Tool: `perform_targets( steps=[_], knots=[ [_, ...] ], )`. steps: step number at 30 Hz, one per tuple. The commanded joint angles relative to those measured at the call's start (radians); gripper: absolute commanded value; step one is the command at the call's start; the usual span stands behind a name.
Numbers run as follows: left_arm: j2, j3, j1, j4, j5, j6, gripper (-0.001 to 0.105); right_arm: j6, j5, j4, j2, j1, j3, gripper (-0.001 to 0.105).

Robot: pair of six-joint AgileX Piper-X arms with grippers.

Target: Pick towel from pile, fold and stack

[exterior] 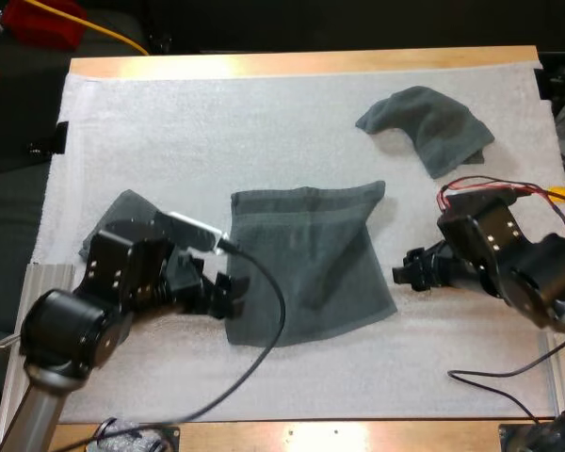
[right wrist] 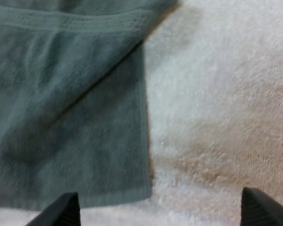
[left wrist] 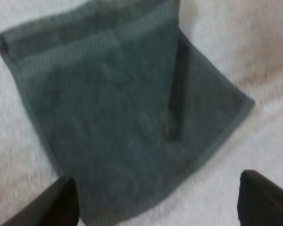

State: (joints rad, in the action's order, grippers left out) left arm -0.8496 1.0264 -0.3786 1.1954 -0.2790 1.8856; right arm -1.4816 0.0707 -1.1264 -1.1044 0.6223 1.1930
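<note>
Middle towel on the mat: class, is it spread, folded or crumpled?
Spread: the middle towel lies open in a single layer, with a slanting crease at its right side.

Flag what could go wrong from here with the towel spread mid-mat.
The middle towel lies skewed, with a crease at its right side; a fold would probably come out crooked. The left gripper and right gripper stand open beside opposite edges. The left arm sits over another towel and might drag it.

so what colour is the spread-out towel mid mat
Dark grey-green towel, plain; best in the left wrist view.
</note>
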Motion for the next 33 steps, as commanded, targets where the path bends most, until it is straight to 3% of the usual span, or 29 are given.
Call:
perform_targets(
  steps=[1, 20, 27, 33],
  knots=[
    [0.019, 0.007, -0.014, 0.041, -0.001, 0.012, 0.068, 0.001, 0.000, -0.026, 0.021, 0.011, 0.003, 0.066],
    [0.213, 0.007, -0.049, 0.355, 0.021, 0.064, 0.068, 0.102, 0.007, -0.202, 0.139, 0.130, 0.002, 0.066],
    [0.258, 0.007, -0.049, 0.356, 0.021, 0.108, 0.068, 0.117, -0.001, -0.185, 0.148, 0.127, -0.021, 0.066],
    [0.258, 0.007, -0.049, 0.356, 0.015, 0.108, 0.068, 0.148, -0.037, -0.049, 0.146, 0.124, -0.156, 0.066]
  ],
)
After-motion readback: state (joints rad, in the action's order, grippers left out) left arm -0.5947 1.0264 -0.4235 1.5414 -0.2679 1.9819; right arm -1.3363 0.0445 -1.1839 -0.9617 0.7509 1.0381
